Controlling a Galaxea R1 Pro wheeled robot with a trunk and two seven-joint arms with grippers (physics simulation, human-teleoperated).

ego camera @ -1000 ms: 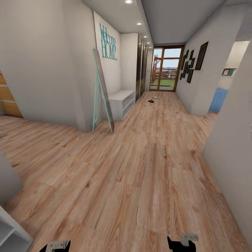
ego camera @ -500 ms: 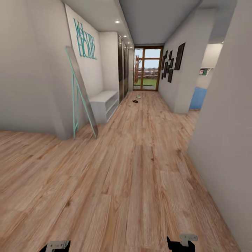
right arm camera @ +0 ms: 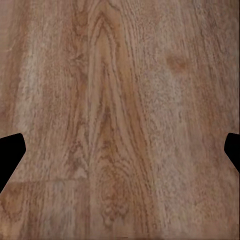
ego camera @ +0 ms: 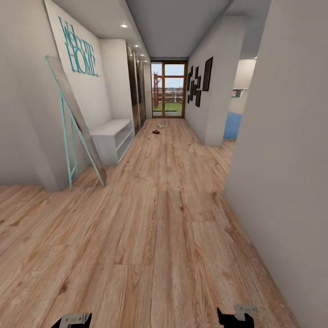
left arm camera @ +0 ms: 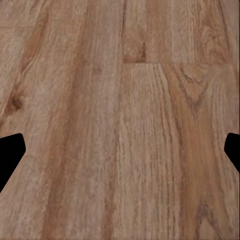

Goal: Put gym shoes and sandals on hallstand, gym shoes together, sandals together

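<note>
Far down the corridor floor [ego camera: 168, 218], a dark brown sandal [ego camera: 156, 132] lies on the planks. Just beyond it sits a small pale gym shoe [ego camera: 160, 125]; both are too small to make out in detail. The light grey hallstand [ego camera: 111, 136] stands against the left wall, nearer than the shoes, and its bench top looks bare. Bits of both arms poke in at the lower edge of the head view. My left gripper [left arm camera: 120, 155] and right gripper [right arm camera: 120, 155] are open over bare wood planks, with nothing between the fingers.
A teal-framed mirror [ego camera: 75, 127] leans on the left wall before the hallstand. A grey wall [ego camera: 291, 159] stands close on the right. Dark wardrobe doors [ego camera: 136, 91] follow the hallstand, and a glass door [ego camera: 168, 95] ends the corridor. Picture frames [ego camera: 198, 84] hang on the right.
The whole head view has shifted: mirror, hallstand and shoes slid left in the picture and the corridor now runs straight ahead. That is camera motion. Both arms keep their pose.
</note>
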